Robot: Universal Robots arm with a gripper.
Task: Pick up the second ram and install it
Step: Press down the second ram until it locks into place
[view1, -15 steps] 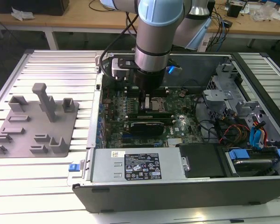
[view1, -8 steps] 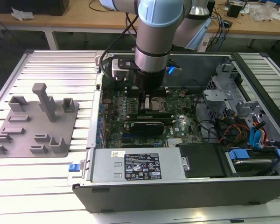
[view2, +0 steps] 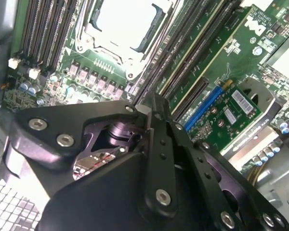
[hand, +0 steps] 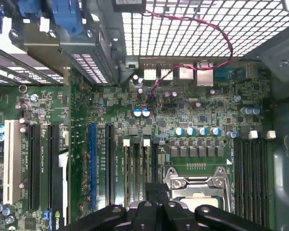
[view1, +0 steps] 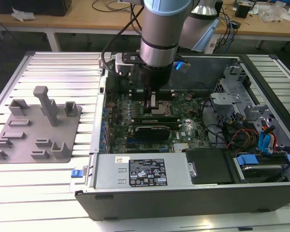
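Observation:
My gripper (view1: 152, 102) reaches down into the open computer case, over the memory slots beside the processor socket (view1: 160, 107). In both wrist views its black fingers (view2: 151, 113) (hand: 154, 192) are pressed together, tips low over the dark slots. Just in front of the tips a long, narrow stick, the second ram (view1: 159, 117), lies along the slots on the green motherboard (view1: 183, 130). The fingers hide the spot where any contact would be, so I cannot tell whether they touch or grip the ram.
A wider black expansion card (view1: 152, 130) sits just in front of the slots. The grey holder tray (view1: 34, 125) lies on the slatted table at the exterior view's left. The power supply (view1: 140, 171) and drive cage (view1: 237, 101) crowd the case.

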